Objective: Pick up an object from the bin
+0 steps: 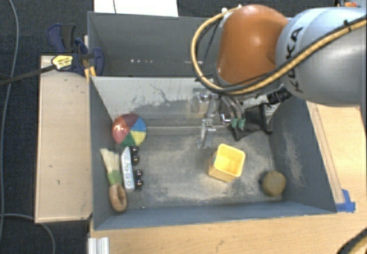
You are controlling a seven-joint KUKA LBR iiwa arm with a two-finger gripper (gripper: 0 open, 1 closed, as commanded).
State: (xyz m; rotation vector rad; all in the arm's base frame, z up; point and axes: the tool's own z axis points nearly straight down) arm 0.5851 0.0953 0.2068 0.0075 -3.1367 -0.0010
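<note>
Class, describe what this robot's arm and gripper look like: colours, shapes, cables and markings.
The arm is a thick, rounded silver-grey tube with black KUKA lettering. A smooth orange dome cover caps its wrist. Yellowish and black cables loop around it. The gripper is bare silvery metal with black and green parts.

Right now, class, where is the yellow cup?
The yellow cup lies on the bin floor right of centre, just below the gripper in the view and left of the brownish ball.

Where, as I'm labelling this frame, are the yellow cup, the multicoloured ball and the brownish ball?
yellow cup (227, 160): camera view, on its open inside.
multicoloured ball (129, 129): camera view, on its top middle.
brownish ball (273, 183): camera view, on its centre.
</note>
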